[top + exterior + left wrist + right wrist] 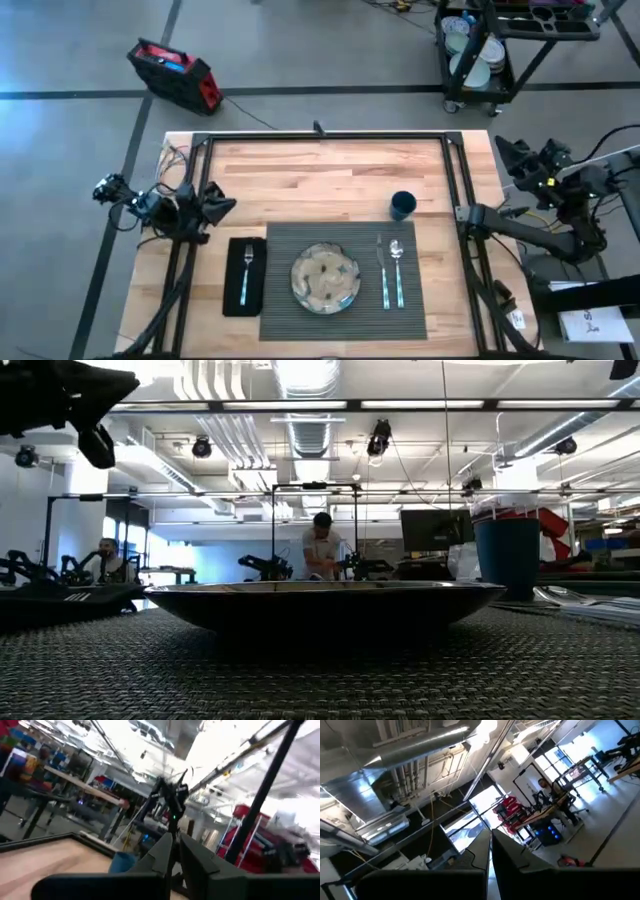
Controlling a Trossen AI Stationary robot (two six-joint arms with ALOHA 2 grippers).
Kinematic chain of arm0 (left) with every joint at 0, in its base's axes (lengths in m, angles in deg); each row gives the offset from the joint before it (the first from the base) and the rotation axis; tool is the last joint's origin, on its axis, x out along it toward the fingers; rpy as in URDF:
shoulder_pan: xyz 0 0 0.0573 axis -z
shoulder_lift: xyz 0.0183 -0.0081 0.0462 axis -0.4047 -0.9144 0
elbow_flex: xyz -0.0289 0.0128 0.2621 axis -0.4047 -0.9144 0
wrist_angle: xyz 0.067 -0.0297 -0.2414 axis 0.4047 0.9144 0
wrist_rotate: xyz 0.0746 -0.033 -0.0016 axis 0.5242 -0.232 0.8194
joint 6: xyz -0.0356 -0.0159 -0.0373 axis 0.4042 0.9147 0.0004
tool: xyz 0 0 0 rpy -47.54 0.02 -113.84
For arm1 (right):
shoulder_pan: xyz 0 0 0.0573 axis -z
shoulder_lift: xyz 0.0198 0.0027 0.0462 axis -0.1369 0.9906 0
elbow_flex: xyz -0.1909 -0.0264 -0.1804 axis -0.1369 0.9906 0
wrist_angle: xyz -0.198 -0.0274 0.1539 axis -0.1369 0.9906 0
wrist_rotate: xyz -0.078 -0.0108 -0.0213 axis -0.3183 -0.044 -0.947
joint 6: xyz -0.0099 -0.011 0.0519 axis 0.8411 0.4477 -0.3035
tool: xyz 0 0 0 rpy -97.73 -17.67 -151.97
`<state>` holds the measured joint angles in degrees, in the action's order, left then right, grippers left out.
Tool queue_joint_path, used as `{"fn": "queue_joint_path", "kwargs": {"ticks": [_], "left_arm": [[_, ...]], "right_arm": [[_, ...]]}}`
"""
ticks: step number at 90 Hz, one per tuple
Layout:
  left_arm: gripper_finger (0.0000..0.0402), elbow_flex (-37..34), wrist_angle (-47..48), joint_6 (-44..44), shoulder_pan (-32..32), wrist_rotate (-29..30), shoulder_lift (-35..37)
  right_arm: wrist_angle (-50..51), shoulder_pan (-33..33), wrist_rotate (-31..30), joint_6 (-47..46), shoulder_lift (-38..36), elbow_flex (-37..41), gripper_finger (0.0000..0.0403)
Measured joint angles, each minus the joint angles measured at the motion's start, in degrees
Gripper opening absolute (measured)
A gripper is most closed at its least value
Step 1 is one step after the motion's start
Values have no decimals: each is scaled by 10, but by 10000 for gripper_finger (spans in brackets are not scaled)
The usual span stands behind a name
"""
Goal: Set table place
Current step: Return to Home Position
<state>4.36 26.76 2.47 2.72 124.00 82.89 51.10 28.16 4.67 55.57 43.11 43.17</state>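
On the wooden table (320, 175) the ribbed dark grey placemat (280, 312) lies near the front edge. It carries a patterned plate (325, 277), and right of the plate a knife (382, 270) and a spoon (398, 268). A fork (246, 270) rests on a black napkin (232, 292) left of the mat. A blue cup (403, 206) stands just beyond the mat's far right corner. My left gripper (226, 206) hovers shut at the table's left side, above the napkin's far end. My right gripper (503, 148) is shut, raised beyond the right edge.
Black frame tubes (325, 137) run around the tabletop. Bare wood stretches between the mat and the far edge. A cart with dishes (480, 50) and a red case (175, 75) stand on the floor beyond the table. People sit at desks far behind.
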Motion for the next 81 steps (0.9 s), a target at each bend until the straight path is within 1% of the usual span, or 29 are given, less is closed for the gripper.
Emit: {"fn": "queue_joint_path", "kwargs": {"ticks": [7, 13, 18, 22, 29, 43, 57, 64, 81], "left_arm": [[20, 0, 8, 14, -19, -29, 0], [20, 0, 40, 39, -36, -43, -1], [20, 0, 57, 56, -47, -67, 0], [20, 0, 67, 65, -55, -80, 0], [20, 0, 88, 68, -65, -81, -2], [20, 0, 90, 54, -67, -87, -2], [20, -1, 125, 64, -69, -91, -2], [20, -1, 133, 72, -69, -91, -2], [20, -1, 133, 67, -69, -92, -2]], "right_arm": [[-6, 0, 1, -4, 0, 15, 0], [-13, 0, 2, -4, 0, 30, 0], [-22, 0, 3, -4, 0, 46, 0], [-35, 0, 12, -4, 0, 62, 0], [-52, 0, 30, -4, 0, 90, 0], [-80, 0, 61, -3, 0, 143, 0], [-98, 0, 72, -4, 0, 196, 0], [-135, -1, 78, -11, 0, 230, 0], [-276, -13, 108, -30, -1, 326, 0]]}}
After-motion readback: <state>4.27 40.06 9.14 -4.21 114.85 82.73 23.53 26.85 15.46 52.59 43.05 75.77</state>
